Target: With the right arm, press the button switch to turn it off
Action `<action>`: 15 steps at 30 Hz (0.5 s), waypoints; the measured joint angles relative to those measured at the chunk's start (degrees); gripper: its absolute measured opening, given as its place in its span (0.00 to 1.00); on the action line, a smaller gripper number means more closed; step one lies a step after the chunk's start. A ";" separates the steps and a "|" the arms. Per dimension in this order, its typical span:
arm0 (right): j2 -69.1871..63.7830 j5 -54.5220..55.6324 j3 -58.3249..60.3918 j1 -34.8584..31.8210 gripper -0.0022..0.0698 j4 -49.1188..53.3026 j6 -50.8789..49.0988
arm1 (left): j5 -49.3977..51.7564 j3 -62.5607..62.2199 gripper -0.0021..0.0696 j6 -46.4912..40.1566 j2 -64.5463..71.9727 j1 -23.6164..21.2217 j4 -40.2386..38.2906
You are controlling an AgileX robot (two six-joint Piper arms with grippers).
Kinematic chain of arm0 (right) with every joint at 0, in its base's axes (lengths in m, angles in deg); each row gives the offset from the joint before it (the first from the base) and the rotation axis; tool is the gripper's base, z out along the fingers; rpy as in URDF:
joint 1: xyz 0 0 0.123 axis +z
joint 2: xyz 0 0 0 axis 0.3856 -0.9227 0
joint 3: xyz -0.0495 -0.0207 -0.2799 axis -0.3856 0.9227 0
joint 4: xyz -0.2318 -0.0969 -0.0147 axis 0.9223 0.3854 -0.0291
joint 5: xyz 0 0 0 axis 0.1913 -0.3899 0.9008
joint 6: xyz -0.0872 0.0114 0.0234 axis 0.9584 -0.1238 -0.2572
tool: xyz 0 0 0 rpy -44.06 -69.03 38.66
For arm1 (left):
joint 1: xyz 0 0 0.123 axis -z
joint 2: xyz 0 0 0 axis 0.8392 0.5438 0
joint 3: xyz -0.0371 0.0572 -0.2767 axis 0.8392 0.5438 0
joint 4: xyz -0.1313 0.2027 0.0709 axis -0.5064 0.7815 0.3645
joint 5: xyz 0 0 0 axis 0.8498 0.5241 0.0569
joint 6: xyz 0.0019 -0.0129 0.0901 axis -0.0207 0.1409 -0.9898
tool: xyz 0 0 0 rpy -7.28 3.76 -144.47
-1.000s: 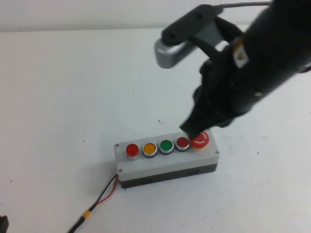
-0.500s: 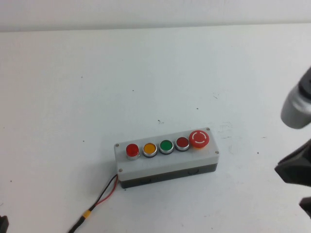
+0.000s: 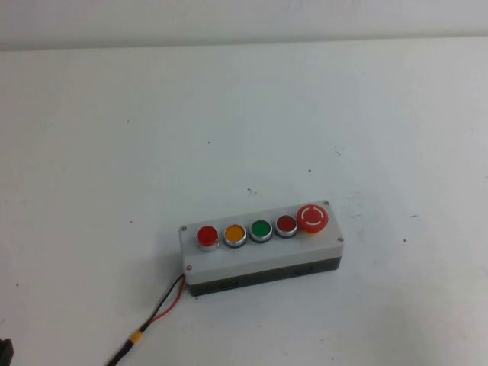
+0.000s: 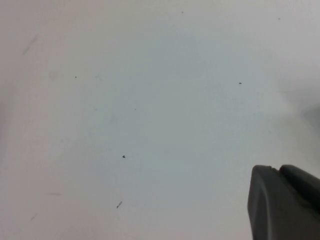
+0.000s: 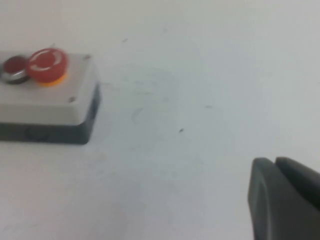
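With the right arm now withdrawn from the high view, the press appears complete; the button switch (image 3: 207, 236), unlit, sits toward the right end of the grey box (image 3: 259, 259), well apart from both grippers' jaws, whose opening cannot be determined.

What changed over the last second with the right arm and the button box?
The right arm, which was down over the box's right-end buttons, pulled away to the right and left the high view; the right gripper now sits off to the box's right. The button box, button switch and left gripper show no change.
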 joint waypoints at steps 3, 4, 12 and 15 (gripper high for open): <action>6.04 14.72 10.70 -5.51 0.01 0.53 0.00 | 0.00 0.00 0.03 0.00 0.00 0.00 0.00; 7.95 19.80 13.63 -7.18 0.01 0.53 0.00 | 0.00 0.00 0.03 0.00 0.00 0.00 0.00; 19.61 27.02 20.99 -12.22 0.01 -3.39 0.00 | 0.00 0.00 0.03 0.00 0.00 0.00 0.00; 24.11 20.36 20.99 -12.22 0.01 -4.15 0.00 | 0.00 0.00 0.03 0.00 0.00 0.00 0.00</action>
